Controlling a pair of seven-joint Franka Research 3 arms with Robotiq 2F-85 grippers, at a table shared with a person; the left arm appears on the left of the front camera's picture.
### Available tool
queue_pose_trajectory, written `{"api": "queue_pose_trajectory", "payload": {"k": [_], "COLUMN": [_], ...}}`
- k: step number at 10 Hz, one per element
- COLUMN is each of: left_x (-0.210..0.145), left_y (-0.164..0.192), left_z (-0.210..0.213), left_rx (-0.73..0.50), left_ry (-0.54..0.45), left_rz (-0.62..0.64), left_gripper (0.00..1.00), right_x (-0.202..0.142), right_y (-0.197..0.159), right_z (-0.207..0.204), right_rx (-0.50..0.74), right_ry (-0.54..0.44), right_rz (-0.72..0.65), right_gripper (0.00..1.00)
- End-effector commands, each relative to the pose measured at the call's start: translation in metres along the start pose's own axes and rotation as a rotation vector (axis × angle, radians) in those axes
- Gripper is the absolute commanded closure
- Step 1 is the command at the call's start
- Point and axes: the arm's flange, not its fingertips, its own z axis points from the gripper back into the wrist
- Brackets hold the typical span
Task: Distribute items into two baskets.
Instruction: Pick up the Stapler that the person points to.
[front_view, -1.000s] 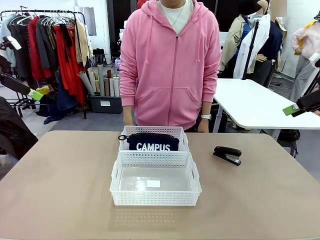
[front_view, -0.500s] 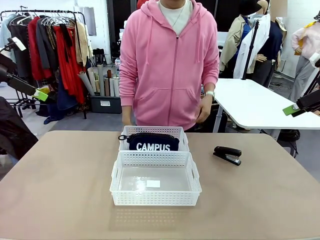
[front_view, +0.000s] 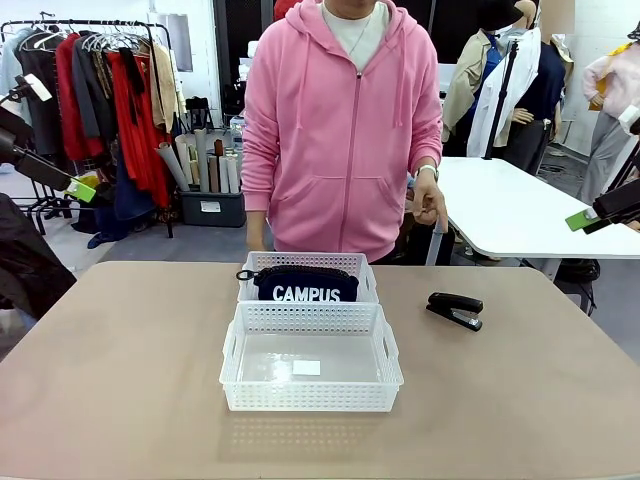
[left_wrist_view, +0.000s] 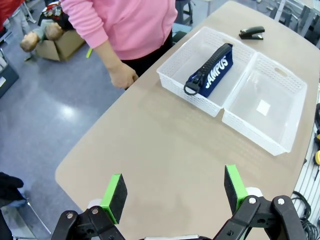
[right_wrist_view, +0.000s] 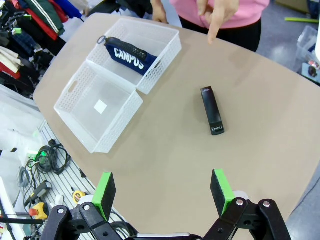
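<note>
Two white lattice baskets stand end to end at mid-table. The far basket (front_view: 300, 261) (left_wrist_view: 186, 91) (right_wrist_view: 163, 64) holds the navy "CAMPUS" pouch (front_view: 305, 286) (left_wrist_view: 210, 76) (right_wrist_view: 131, 55). In the near basket (front_view: 310, 396) (left_wrist_view: 250, 133) (right_wrist_view: 107, 136) there is just a white label. The black stapler (front_view: 455, 309) (left_wrist_view: 251, 33) (right_wrist_view: 212, 110) lies on the table right of the baskets. My left gripper (front_view: 78, 188) (left_wrist_view: 175, 192) hangs open, high off the table's left side. My right gripper (front_view: 582, 220) (right_wrist_view: 163, 192) hangs open, high off the right side, holding nothing.
A person in a pink hoodie stands at the far edge. One hand (left_wrist_view: 122, 77) rests by the table edge. The other hand (front_view: 430, 205) (right_wrist_view: 218, 14) is raised, a finger pointing down over the table. A clothes rack (front_view: 100, 100) stands back left, a white table (front_view: 520, 215) back right.
The person's hand on the picture's right lifted from behind the table edge and now hangs out to the side. My left gripper shifted slightly. Baskets, pouch and stapler stayed put.
</note>
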Motion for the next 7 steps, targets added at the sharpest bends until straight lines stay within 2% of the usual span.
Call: {"api": "queue_pose_trajectory", "payload": {"k": [1,7], "left_x": [-0.0003,-0.0003], "left_y": [-0.0006,-0.0006], "left_z": [-0.0007,-0.0007], "left_rx": [0.003,0.003], "left_ry": [-0.005,-0.005], "left_rz": [0.0,0.0], "left_gripper": [0.0,0.0], "right_x": [0.0011,0.0011], "right_y": [-0.0002,-0.0002], "right_z": [0.0003,0.0003], "right_rx": [0.014,0.014], "right_ry": [-0.016,-0.016], "right_rz": [0.005,0.005], "right_gripper": [0.0,0.0]}}
